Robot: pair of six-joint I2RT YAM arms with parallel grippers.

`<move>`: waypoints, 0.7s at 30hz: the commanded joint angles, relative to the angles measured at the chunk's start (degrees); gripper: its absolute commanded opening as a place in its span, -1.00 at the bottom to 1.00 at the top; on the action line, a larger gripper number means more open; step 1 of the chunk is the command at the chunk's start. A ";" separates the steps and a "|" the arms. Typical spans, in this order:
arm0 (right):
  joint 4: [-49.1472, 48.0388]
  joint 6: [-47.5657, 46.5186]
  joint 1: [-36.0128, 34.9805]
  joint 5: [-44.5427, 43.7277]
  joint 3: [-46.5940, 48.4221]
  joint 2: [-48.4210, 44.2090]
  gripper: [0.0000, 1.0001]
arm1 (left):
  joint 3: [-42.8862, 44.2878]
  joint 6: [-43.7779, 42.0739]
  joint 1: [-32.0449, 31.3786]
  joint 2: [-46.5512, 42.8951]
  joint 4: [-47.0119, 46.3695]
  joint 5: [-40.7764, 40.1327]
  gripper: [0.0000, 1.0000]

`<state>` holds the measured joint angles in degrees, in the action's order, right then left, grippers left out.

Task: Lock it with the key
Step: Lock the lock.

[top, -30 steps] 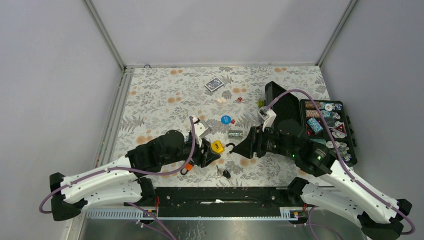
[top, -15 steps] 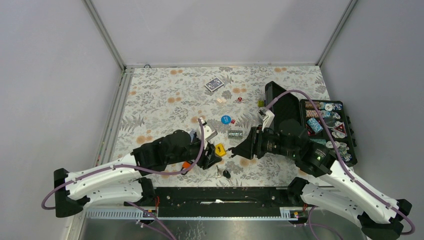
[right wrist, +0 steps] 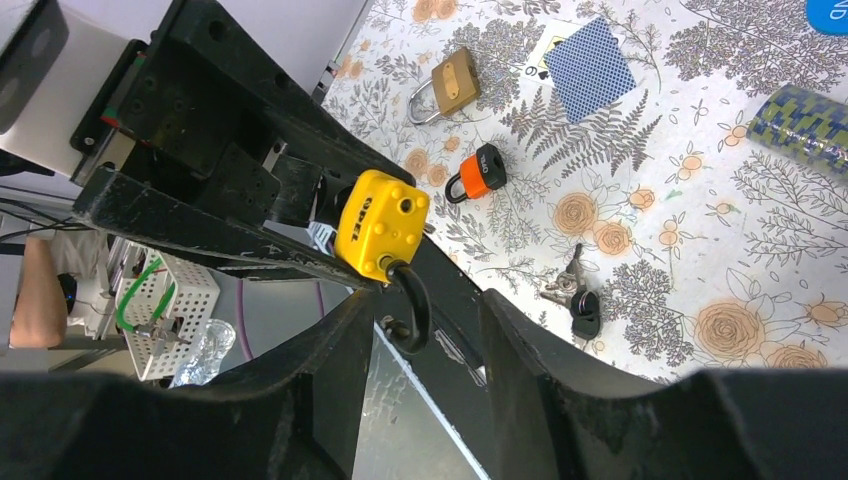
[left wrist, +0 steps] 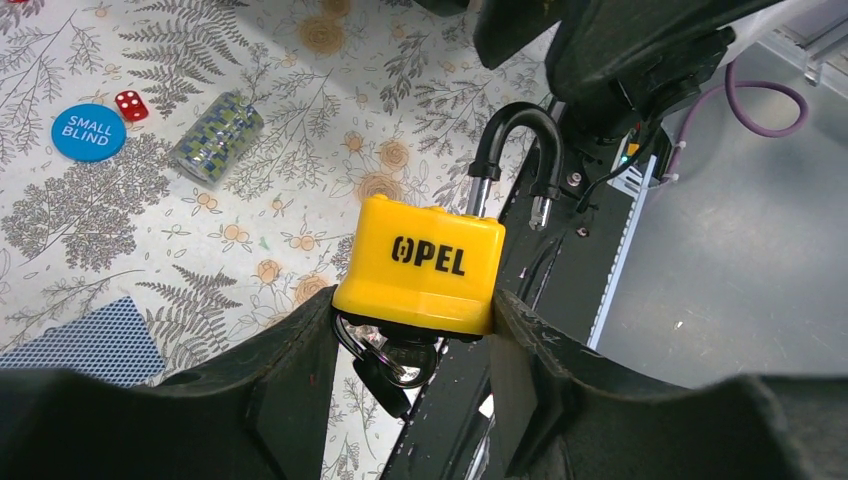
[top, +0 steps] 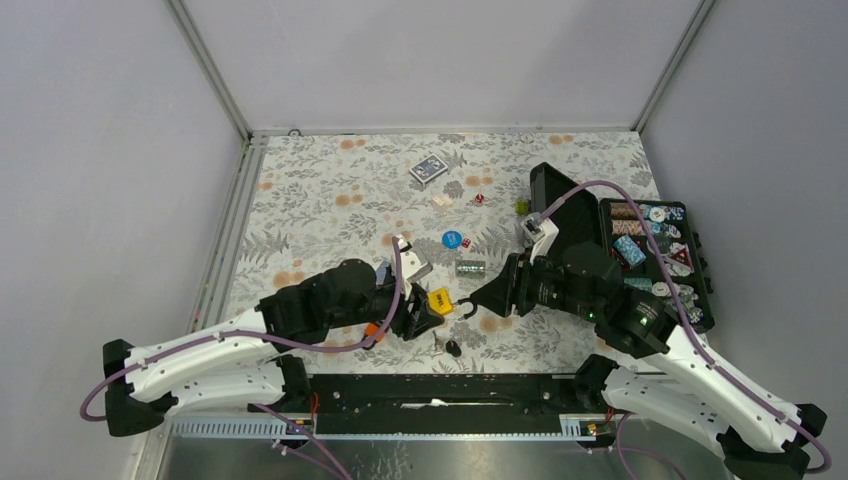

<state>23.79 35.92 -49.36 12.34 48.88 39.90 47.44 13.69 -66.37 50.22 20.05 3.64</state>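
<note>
My left gripper [left wrist: 412, 325] is shut on a yellow OPEL padlock [left wrist: 420, 262] and holds it above the table. The padlock's black shackle [left wrist: 512, 140] is open, with one leg out of the body. A key with a black head [left wrist: 398, 368] hangs from the padlock's underside. My right gripper [right wrist: 425, 315] is open, and the shackle [right wrist: 410, 305] sits between its fingertips without touching them. In the top view the padlock [top: 439, 298] lies between the left gripper [top: 424, 311] and the right gripper [top: 480, 297].
Spare keys [top: 447, 346] and an orange padlock [right wrist: 478, 170] lie on the floral cloth near the front. A brass padlock [right wrist: 450, 80], a blue card [right wrist: 588, 70], a chip roll [top: 470, 268] and a blue chip [top: 452, 239] lie further out. An open poker chip case [top: 655, 255] stands at the right.
My left gripper has shifted a little to the right with the padlock and turned it. My right gripper has stayed close, and the shackle now sits between its open fingers.
</note>
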 commanded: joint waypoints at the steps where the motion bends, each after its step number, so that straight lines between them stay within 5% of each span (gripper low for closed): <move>1: -0.30 -1.92 -0.16 -1.09 0.80 0.35 0.01 | 2.92 -0.51 -0.25 -2.09 -5.62 2.46 -1.00; 9: -3.35 -1.24 -0.18 9.69 -0.83 2.40 -0.11 | 3.44 -0.81 -0.25 -1.78 -5.69 3.06 -1.00; 21: -4.96 -0.82 -0.20 12.85 -1.70 3.71 -0.38 | 3.06 -0.73 -0.25 -1.88 -6.67 3.64 -1.00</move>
<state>22.00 35.22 -49.36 23.27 47.55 43.81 47.53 13.47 -66.37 49.60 19.77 5.65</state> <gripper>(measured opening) 0.314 0.512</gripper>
